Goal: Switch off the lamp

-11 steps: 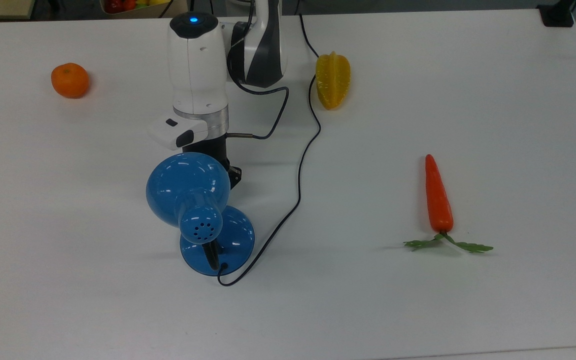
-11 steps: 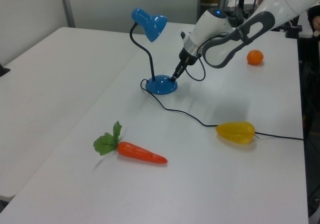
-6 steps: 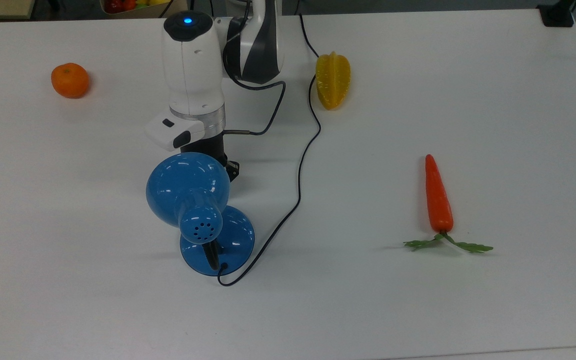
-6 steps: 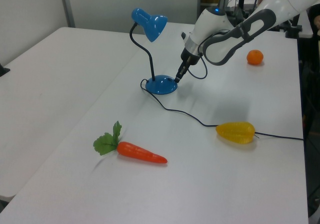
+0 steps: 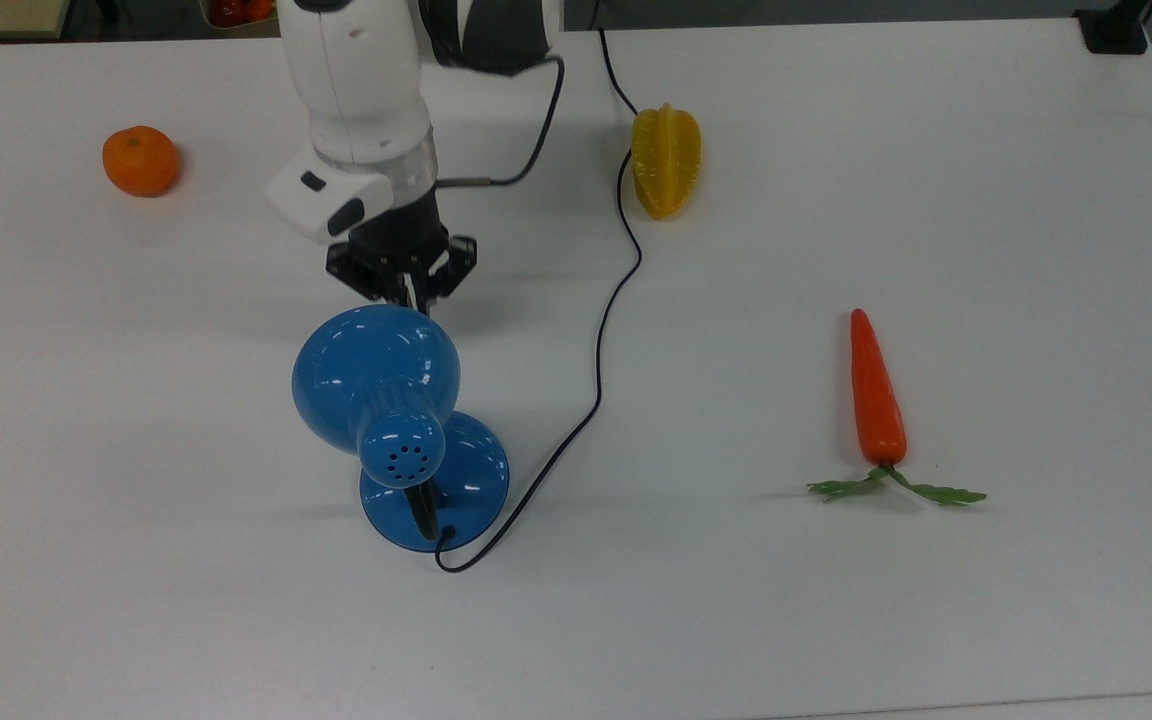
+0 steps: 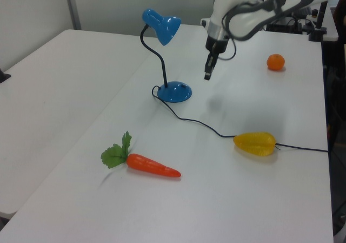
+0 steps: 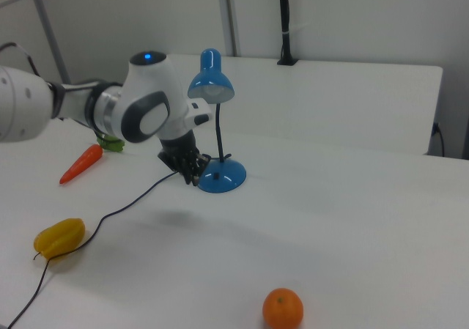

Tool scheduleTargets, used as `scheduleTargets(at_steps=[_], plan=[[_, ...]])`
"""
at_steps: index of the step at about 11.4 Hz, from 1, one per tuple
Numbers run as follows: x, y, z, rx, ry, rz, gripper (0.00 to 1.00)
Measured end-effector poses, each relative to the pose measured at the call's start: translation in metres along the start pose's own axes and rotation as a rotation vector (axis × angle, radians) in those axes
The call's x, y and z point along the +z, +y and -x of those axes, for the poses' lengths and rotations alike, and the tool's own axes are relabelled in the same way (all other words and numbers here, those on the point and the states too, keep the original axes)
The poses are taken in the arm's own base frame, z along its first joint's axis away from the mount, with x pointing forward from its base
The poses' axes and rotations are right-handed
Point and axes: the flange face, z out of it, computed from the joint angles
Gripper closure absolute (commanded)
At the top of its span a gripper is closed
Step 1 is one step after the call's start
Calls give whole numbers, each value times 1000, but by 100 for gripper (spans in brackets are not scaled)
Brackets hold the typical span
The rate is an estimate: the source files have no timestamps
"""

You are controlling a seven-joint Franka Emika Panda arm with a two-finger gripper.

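Note:
The blue lamp stands on the white table, with its bell shade (image 5: 376, 375) leaning over its round base (image 5: 471, 480). The left view shows the shade (image 6: 162, 26) on a curved black neck above the base (image 6: 174, 91). My gripper (image 5: 414, 298) hangs in the air just past the shade toward the top view's top, its fingers shut and holding nothing. In the left view the gripper (image 6: 207, 76) hovers above and to the right of the base, clear of it. In the right view the gripper (image 7: 193, 178) is beside the base's (image 7: 223, 175) left edge.
A thin dark cord (image 5: 601, 340) runs from the lamp base past a yellow starfruit (image 5: 666, 160). An orange (image 5: 140, 160) lies at the top view's far left. A carrot (image 5: 876, 395) lies at the top view's right.
The gripper has lifted off the lamp base and drawn back, toward the top view's top. The lamp, cord and fruit have not moved.

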Motion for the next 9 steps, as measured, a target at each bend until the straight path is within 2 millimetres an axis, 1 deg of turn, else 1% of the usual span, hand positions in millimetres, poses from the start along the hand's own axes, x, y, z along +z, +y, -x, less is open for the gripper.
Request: scheduleTargets(at_steps=[2, 5, 6, 9], plan=[[-37, 9, 13, 78, -63, -16, 0], [-87, 9, 24, 197, -73, -23, 0], [-110, 11, 30, 217, -79, -26, 0], [-189, 10, 51, 251, -145, -43, 0]])
